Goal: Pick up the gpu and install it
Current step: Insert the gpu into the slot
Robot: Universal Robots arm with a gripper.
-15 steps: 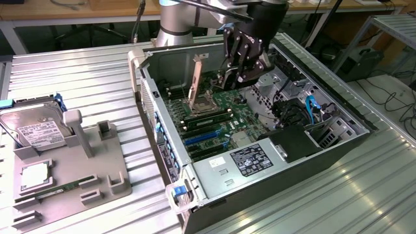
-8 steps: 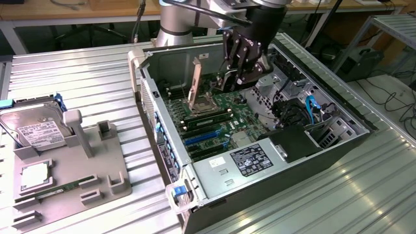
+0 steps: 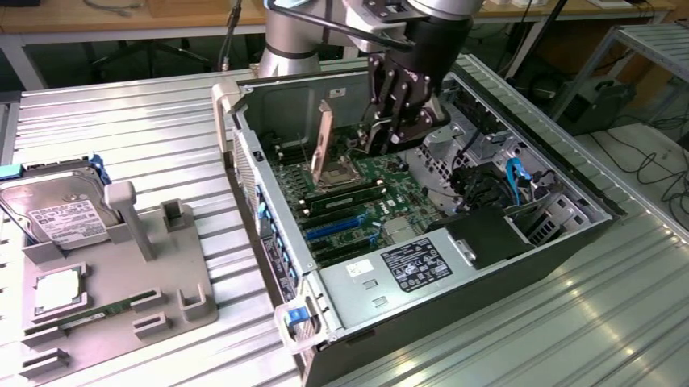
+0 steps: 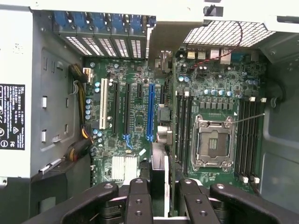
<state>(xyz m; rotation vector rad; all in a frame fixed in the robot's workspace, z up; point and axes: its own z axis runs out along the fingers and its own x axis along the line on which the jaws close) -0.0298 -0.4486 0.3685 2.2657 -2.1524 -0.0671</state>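
Note:
My gripper hangs inside the open computer case, over the motherboard close to the CPU socket. It is shut on the gpu, which the wrist view shows edge-on as a thin dark card with pale edges between the two black fingers. The card points down at the board and hangs above it, roughly in line with the long blue expansion slot. It sits in no slot.
The case lies on its side on a ribbed metal table, with the power supply at its near end. On a grey fixture tray at the exterior view's left lie a hard drive, a CPU and a memory stick.

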